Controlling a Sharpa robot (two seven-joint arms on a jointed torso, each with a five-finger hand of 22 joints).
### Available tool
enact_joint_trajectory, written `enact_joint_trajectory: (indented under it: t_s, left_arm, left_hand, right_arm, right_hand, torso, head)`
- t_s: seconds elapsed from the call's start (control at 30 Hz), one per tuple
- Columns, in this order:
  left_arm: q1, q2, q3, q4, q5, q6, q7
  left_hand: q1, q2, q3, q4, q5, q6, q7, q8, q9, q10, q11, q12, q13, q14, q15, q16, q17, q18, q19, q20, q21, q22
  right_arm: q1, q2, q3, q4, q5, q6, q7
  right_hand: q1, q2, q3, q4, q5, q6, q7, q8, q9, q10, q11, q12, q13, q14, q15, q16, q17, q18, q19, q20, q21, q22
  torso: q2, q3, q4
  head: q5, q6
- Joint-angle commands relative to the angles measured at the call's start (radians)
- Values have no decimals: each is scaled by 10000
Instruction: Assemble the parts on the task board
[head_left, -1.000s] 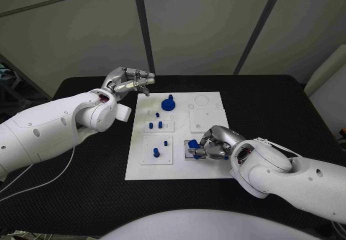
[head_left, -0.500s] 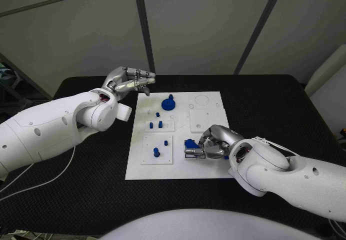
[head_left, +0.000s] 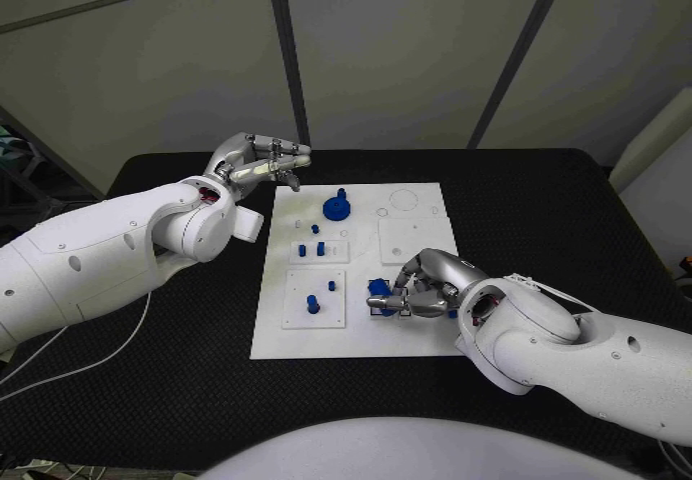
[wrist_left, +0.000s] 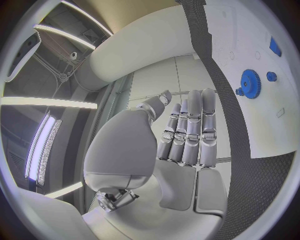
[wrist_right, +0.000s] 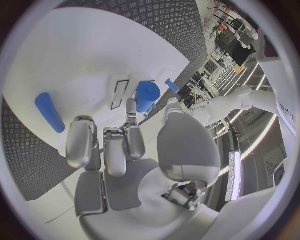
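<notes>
The white task board (head_left: 361, 338) lies mid-table. My right hand (head_left: 423, 290) is low over its near right part, where thumb and fingers pinch a blue cylindrical part (head_left: 381, 291). In the right wrist view the same part (wrist_right: 147, 95) sits between the fingertips (wrist_right: 130, 107), and a blue peg (wrist_right: 49, 112) lies loose on the board (wrist_right: 81, 55). A blue gear (head_left: 336, 208) stands at the board's far left. Small blue pegs (head_left: 313, 248) stand in the left-hand plates. My left hand (head_left: 264, 160) hangs raised beyond the board's far left corner, holding nothing; its fingers (wrist_left: 190, 130) reach out side by side.
Black table (head_left: 548, 210) surrounds the board on all sides. Two more blue pegs (head_left: 312, 303) stand in the near left plate. The left wrist view has the gear (wrist_left: 251, 83) on the board (wrist_left: 262, 125) off to one side of the hand.
My right hand has shifted slightly to the left with the blue part between its fingers. The left hand has stayed still.
</notes>
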Motion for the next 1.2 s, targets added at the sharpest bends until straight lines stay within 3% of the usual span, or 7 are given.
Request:
enact_joint_trajectory:
  t_s: [0.03, 0.37, 0.47, 0.57, 0.7, 0.93, 1.2]
  left_arm:
    - [15, -2, 6, 8, 14, 94, 7]
    - [14, -7, 5, 1, 14, 91, 1]
    - [13, -13, 5, 1, 14, 84, 0]
    - [13, -16, 5, -2, 14, 83, -5]
    - [13, -17, 5, 2, 14, 84, -9]
    - [12, -9, 5, 5, 14, 88, -16]
    - [12, -10, 4, 3, 14, 83, -23]
  left_hand:
    - [18, 69, -52, -5, -2, 77, 7, 31, 4, -49, -6, 40, -4, -40, 5, -34, -13, -172, -3, 41, -60, -10]
    - [31, 76, -47, -11, 0, 74, 6, 30, 3, -57, -6, 42, -4, -40, 3, -35, -16, -171, -1, 40, -62, -11]
    - [31, 76, -47, -11, 0, 74, 6, 30, 3, -57, -6, 42, -4, -40, 3, -35, -16, -171, -1, 40, -62, -11]
    - [31, 76, -47, -11, 0, 74, 6, 30, 3, -57, -6, 42, -4, -40, 3, -35, -16, -171, -1, 40, -62, -11]
    - [31, 77, -46, -11, 0, 74, 6, 30, 3, -58, -6, 42, -4, -40, 3, -35, -16, -171, -1, 40, -62, -11]
    - [42, 87, -41, -15, 1, 73, 6, 30, 3, -67, -5, 46, -5, -41, 3, -37, -19, -171, 1, 39, -63, -11]
    - [40, 96, -40, -11, 0, 73, 8, 31, 3, -72, -3, 49, -5, -41, 4, -37, -21, -171, 3, 39, -64, -12]
  right_arm:
    - [13, -56, 2, 117, -3, -35, 219]
    - [12, -277, -1, 224, -54, 152, 218]
    - [12, -343, -2, 244, -111, 223, 231]
    - [12, -380, -2, 262, -188, 323, 273]
    - [12, -379, -2, 249, -258, 384, 291]
    - [12, -287, -1, 84, -398, 404, 227]
    - [13, -81, 0, -135, -422, 514, 271]
  right_hand:
    - [17, 177, 90, -10, 179, 63, -69, 79, 32, 54, -32, 88, 885, 1002, -20, 3, 2363, -8, -17, 13, -7, 28]
    - [261, 436, 229, -35, 774, 69, -93, 114, 92, 85, -55, 108, 930, 1007, -43, 12, 2386, -17, 7, -11, 11, 72]
    - [781, 632, 356, -84, 1121, 64, -104, 124, 122, 94, -66, 107, 947, 1009, -53, 17, 2397, -18, 9, -22, 9, 80]
    - [1679, 788, 542, -383, 1303, 67, -120, 137, 150, 105, -85, 110, 968, 1009, -71, 18, 2400, -20, 17, -37, 14, 98]
    - [2197, 881, 598, -560, 1305, 89, -126, 151, 171, 121, -92, 126, 995, 1012, -77, 24, 2413, -27, 32, -45, 27, 127]
    - [2484, 1099, 637, -614, 1212, 146, -153, 180, 194, 147, -113, 154, 1031, 1018, -89, 35, 2438, -34, 54, -54, 46, 166]
    - [2584, 1061, 519, -640, 1095, 173, -157, 202, 214, 158, -121, 160, 1047, 1017, -100, 34, 2437, -33, 52, -65, 41, 165]
  torso:
    - [-3, -1, -2]
    - [-7, -4, -1]
    - [1, -1, 7]
    - [4, 2, 8]
    - [14, -4, 5]
    - [10, -9, 16]
    - [12, -4, 17]
  head:
    - [27, 0]
    - [19, 35]
    - [8, 30]
    - [10, 38]
    - [11, 40]
    - [8, 22]
    - [56, -14]
